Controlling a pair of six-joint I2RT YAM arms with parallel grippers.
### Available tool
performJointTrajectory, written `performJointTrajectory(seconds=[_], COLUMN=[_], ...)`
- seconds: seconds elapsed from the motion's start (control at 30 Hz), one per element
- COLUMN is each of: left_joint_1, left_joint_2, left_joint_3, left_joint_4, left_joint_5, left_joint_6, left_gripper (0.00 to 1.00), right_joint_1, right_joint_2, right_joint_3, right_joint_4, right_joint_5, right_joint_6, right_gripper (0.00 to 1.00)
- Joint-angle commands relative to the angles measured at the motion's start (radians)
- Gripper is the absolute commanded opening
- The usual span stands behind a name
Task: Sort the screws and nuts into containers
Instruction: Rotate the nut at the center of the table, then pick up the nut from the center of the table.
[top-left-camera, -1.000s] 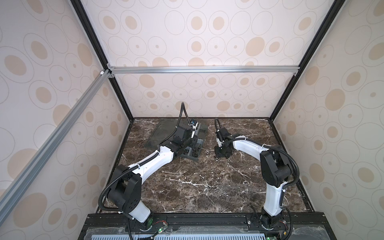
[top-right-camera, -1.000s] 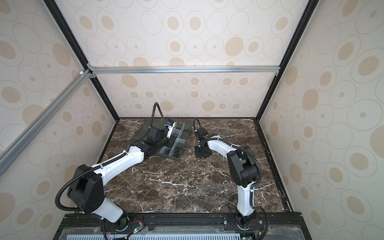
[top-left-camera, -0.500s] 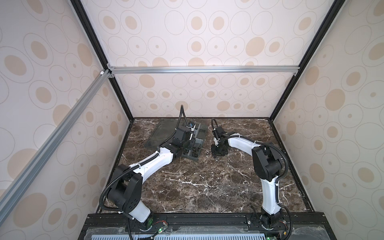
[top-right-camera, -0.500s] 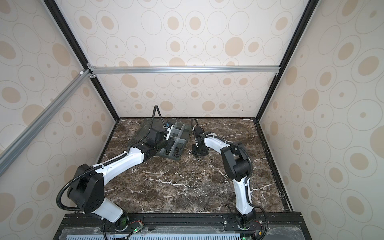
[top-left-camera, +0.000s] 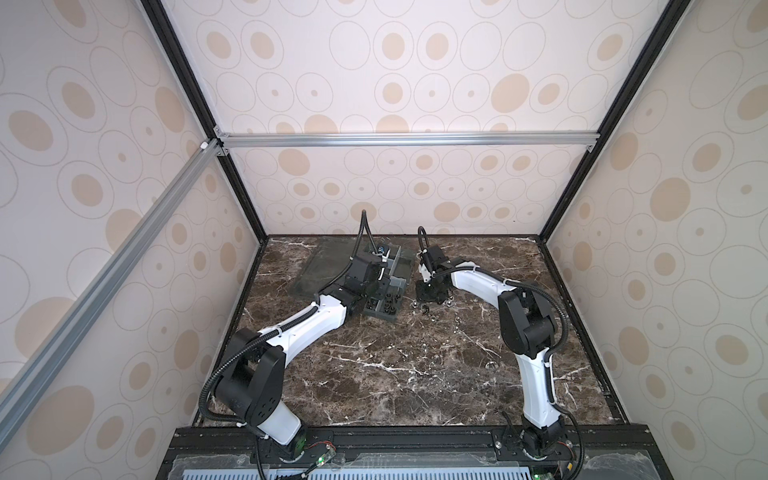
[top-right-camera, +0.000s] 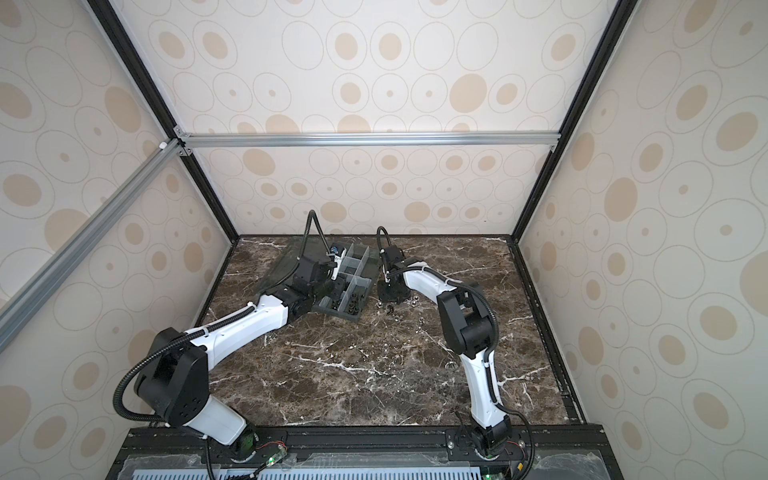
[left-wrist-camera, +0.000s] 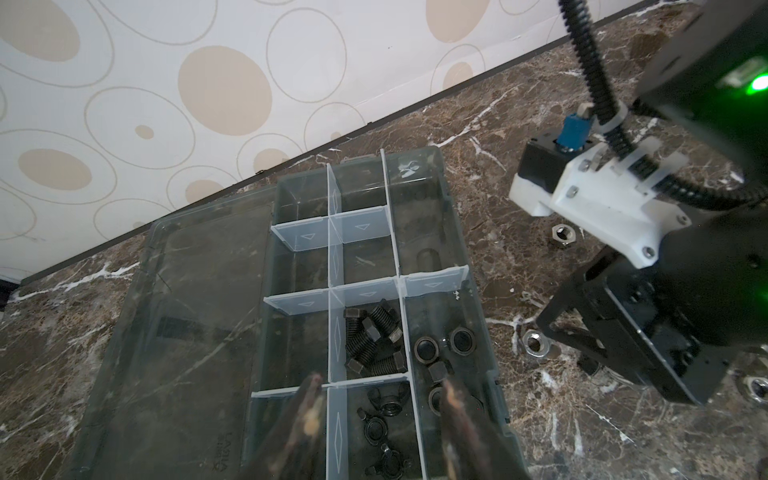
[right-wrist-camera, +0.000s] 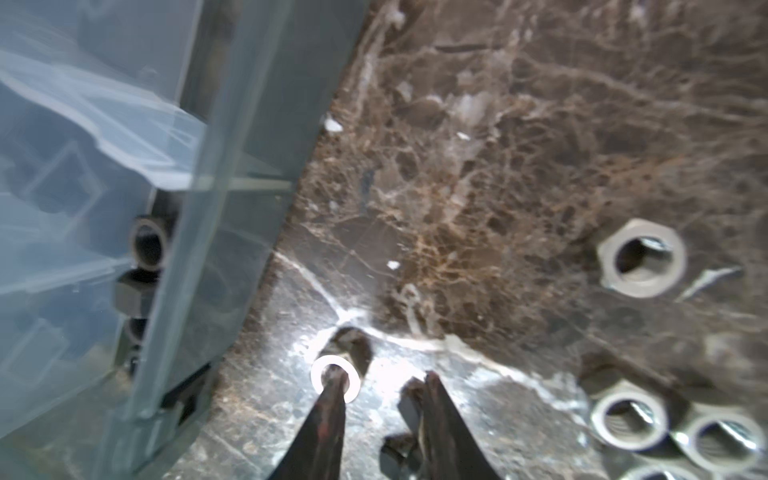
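Observation:
The containers are cells of a grey organizer box. One cell holds black screws, the cell beside it black nuts, and a nearer cell black wing nuts. My left gripper hovers open over these cells, holding nothing. My right gripper is open, low over the marble just beside the box wall. One of its fingers has its tip on a shiny ring; nothing is between the jaws. Silver nuts lie loose nearby.
The box's flat clear lid lies open on the side away from the right arm. More loose nuts are scattered on the marble table in front of the right gripper. Walls enclose the back and both sides.
My right gripper has shifted left toward the box and sits by the ring. The left arm has barely moved and its jaws have stayed the same.

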Motion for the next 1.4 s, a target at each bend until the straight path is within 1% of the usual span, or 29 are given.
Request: performJointTrajectory(seconds=[0.0,0.13,0.3,0.4,0.57,0.7,0.8,0.93,1.07,1.13,1.17,1.2,1.27,1.3,1.37], left_joint_1=[0.003,0.004,0.004,0.004,0.005,0.005,0.006,0.005,0.013,0.030,0.040,0.055,0.077,0.089,0.110], left_joint_2=[0.009,0.007,-0.014,-0.030,-0.041,-0.051,-0.066,-0.079,-0.106,-0.135,-0.150,-0.168,-0.202,-0.217,-0.242], left_joint_3=[0.018,0.014,-0.012,-0.032,-0.044,-0.047,-0.061,-0.072,-0.100,-0.129,-0.143,-0.161,-0.193,-0.213,-0.243], left_joint_4=[0.009,0.012,0.026,0.027,0.033,0.038,0.055,0.069,0.100,0.128,0.138,0.150,0.170,0.181,0.192], left_joint_5=[-0.013,-0.010,-0.002,-0.011,-0.015,-0.019,-0.025,-0.036,-0.047,-0.040,-0.035,-0.034,-0.038,-0.044,-0.041], left_joint_6=[0.027,0.027,0.017,0.015,0.021,0.022,0.021,0.015,-0.015,-0.047,-0.062,-0.079,-0.102,-0.114,-0.129], left_gripper=[0.46,0.46,0.46,0.46,0.46,0.46,0.46,0.46,0.46,0.47,0.50,0.50,0.51,0.54,0.54], right_joint_1=[0.007,0.048,0.067,0.080,0.084,0.084,0.084,0.084,0.084,0.084,0.084,0.084,0.086,0.090,0.105], right_joint_2=[-0.039,-0.024,0.026,0.039,0.057,0.064,0.047,0.025,-0.025,-0.060,-0.074,-0.092,-0.121,-0.133,-0.149], right_joint_3=[-0.011,-0.024,-0.004,0.004,0.003,0.006,0.004,0.020,0.020,0.020,0.019,0.021,0.024,0.029,0.046], right_joint_4=[-0.091,-0.128,-0.162,-0.173,-0.165,-0.163,-0.149,-0.160,-0.163,-0.165,-0.165,-0.166,-0.165,-0.167,-0.168], right_joint_5=[0.082,0.169,0.172,0.200,0.188,0.188,0.180,0.176,0.170,0.164,0.161,0.157,0.135,0.125,0.092], right_joint_6=[-0.016,-0.037,-0.008,-0.007,-0.002,0.006,0.000,-0.018,-0.023,-0.025,-0.027,-0.029,-0.037,-0.041,-0.059], right_gripper=[0.34,0.34,0.34,0.31,0.22,0.18,0.12,0.10,0.07,0.05,0.05,0.05,0.05,0.05,0.05])
